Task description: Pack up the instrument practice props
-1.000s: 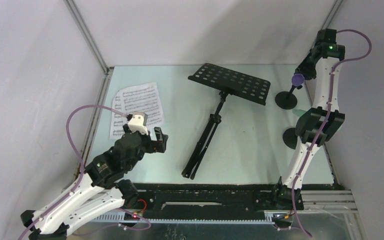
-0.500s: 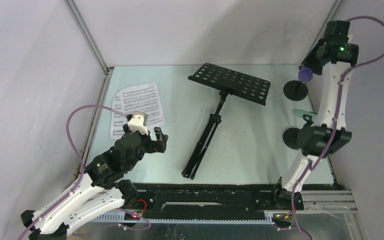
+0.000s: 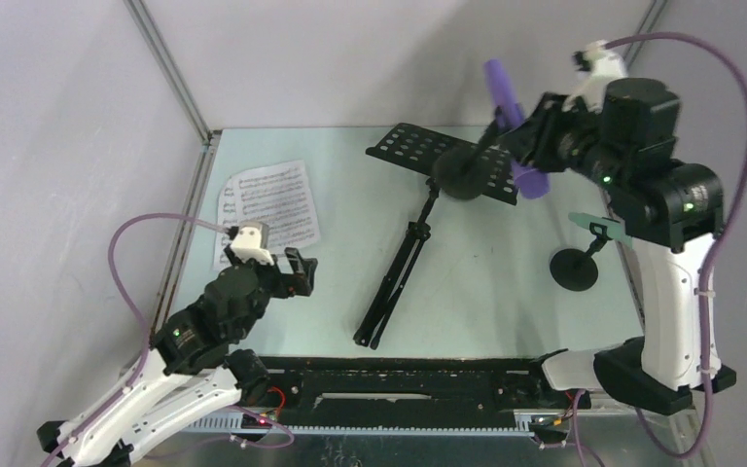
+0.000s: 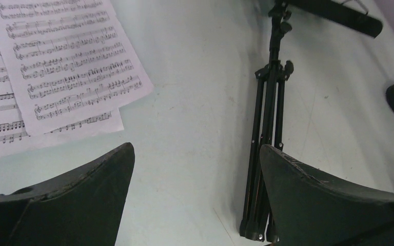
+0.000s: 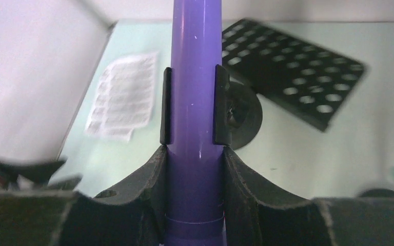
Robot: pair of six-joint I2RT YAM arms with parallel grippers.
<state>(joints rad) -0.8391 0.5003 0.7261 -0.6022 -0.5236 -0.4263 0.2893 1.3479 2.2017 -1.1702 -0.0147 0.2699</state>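
Observation:
My right gripper (image 3: pixel 528 136) is shut on the purple microphone (image 3: pixel 504 89), high above the table. The mic's black round-based holder (image 3: pixel 461 175) hangs from it by its clip, over the perforated plate (image 3: pixel 418 148) of the black music rack. In the right wrist view the fingers (image 5: pixel 241 174) grip the purple mic (image 5: pixel 195 77) just below the holder's clip (image 5: pixel 221 105). The mint-green microphone (image 3: pixel 598 225) sits in the second holder (image 3: pixel 574 269) at the right. My left gripper (image 3: pixel 295 272) is open and empty, between the sheet-music pages (image 3: pixel 263 207) and the folded tripod legs (image 3: pixel 396 277).
In the left wrist view the sheet music (image 4: pixel 66 66) lies at upper left and the tripod legs (image 4: pixel 267 154) run beside my right finger. Grey walls and metal frame posts (image 3: pixel 170 73) enclose the table. A black rail (image 3: pixel 399 379) runs along the near edge.
My right arm lifted the purple microphone with its holder off the far right of the table and swung it up and left over the rack's plate. The left arm drew back slightly.

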